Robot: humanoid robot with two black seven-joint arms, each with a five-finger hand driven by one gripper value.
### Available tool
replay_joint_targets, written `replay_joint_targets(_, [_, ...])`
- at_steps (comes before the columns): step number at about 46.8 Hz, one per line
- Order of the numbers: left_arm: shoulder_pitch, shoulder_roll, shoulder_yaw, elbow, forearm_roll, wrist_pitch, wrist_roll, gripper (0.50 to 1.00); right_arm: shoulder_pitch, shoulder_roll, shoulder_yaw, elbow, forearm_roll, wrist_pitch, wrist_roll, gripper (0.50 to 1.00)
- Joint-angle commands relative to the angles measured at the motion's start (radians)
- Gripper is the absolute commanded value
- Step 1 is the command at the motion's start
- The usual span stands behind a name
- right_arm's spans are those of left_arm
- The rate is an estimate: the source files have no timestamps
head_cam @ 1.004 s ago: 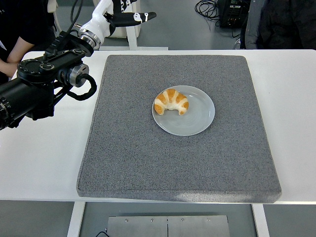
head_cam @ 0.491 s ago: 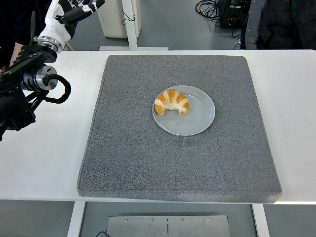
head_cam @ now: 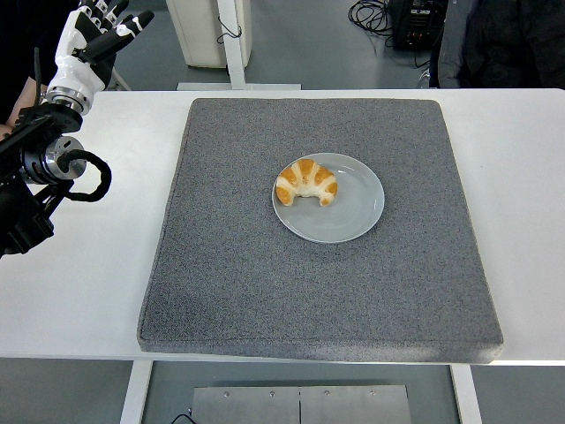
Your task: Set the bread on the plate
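bread [head_cam: 306, 181] sat on the plate [head_cam: 353, 216], toward its far-left rim | plate lay mid-mat [head_cam: 221, 291] | left hand [head_cam: 91, 34] was up at the table's [head_cam: 79, 291] far-left corner, fingers spread, holding nothing | placing looked done, nothing left.

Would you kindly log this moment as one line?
bread: on plate | left hand: open, far-left | right: unseen | task: done

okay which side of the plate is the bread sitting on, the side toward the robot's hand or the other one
The bread lies on the plate's upper-left part, the side toward the left hand; the right part is bare.
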Motion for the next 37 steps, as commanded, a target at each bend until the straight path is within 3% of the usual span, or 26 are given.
replay_joint_targets(1, [0.011,-0.011,0.001,-0.001,0.0,0.0,-0.001,0.975,0.0,0.0,0.0,-0.003,0.0,0.0,0.0,1.0])
replay_joint_targets(26, [0.026,-0.195,0.004,0.019,-0.005,0.002,0.009,0.977,0.0,0.0,-0.008,0.003,0.0,0.002,0.0,1.0])
replay_joint_targets(37, [0.042,-0.207,0.008,0.033,0.0,0.002,0.006,0.977,0.008,0.0,-0.008,0.002,0.0,0.0,0.0,1.0])
